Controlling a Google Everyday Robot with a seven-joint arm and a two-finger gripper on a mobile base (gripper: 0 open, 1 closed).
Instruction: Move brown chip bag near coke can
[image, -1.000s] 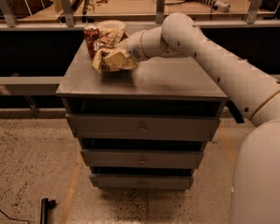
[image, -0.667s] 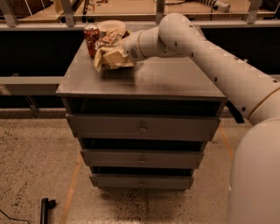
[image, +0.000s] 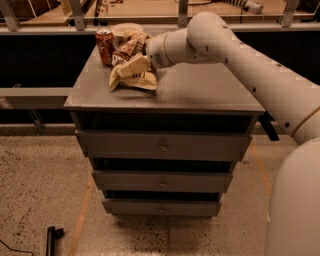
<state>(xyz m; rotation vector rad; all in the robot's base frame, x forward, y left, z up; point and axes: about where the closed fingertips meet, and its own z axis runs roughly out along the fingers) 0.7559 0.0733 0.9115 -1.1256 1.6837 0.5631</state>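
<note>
The brown chip bag lies crumpled on the far left part of the cabinet top, its tan-yellow band toward me and its dark brown part toward the back. The coke can stands upright just left of the bag, close to it near the far left corner. My gripper reaches in from the right at the end of the white arm and sits on the bag's upper right side, its fingers wide open.
A shallow pale bowl stands at the back edge right behind the can and bag. The cabinet has three drawers below. A rail runs behind. A dark tool lies on the speckled floor at lower left.
The gripper has opened fully and shifted slightly right, and the bag has changed shape in place; otherwise nothing has visibly changed.
</note>
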